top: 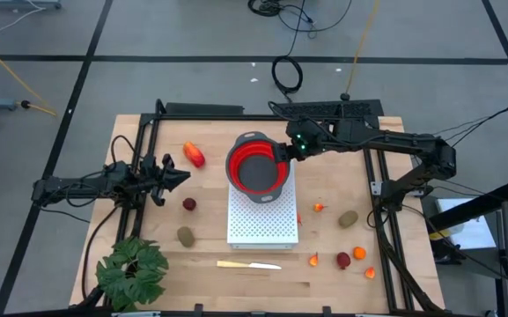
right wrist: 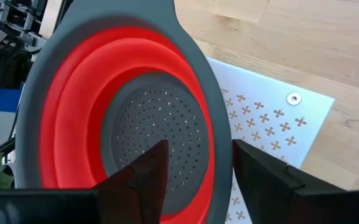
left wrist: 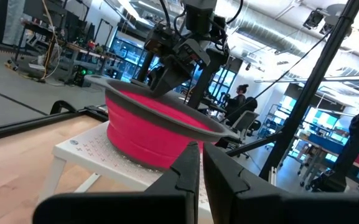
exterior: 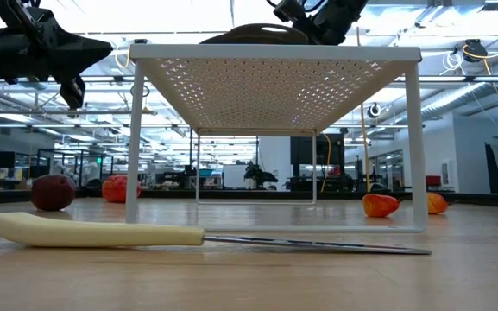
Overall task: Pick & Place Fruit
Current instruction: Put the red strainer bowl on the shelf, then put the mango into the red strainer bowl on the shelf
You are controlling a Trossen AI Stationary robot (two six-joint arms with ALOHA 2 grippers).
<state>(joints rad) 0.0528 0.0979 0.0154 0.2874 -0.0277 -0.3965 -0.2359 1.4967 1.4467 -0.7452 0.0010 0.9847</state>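
Observation:
A red colander with a grey rim (top: 255,167) stands by its base on the white perforated rack (top: 262,227). My right gripper (right wrist: 198,155) is open over the colander's rim on the table's right side. One finger is inside the bowl and one outside, with a gap showing only on the inner side. Fruit lies on the table: a red-orange oblong (top: 194,154), a dark red ball (top: 189,204) and an olive oval (top: 186,235) left of the rack, and another oval (top: 349,218), a red ball (top: 343,260) and orange bits (top: 359,253) right of it. My left gripper (top: 179,176) waits shut at the left.
A pale yellow knife (top: 249,264) lies near the front edge, in front of the rack. A green leafy plant (top: 130,269) sits at the front left corner. Black frame rails (top: 379,189) run along the table's left and right sides.

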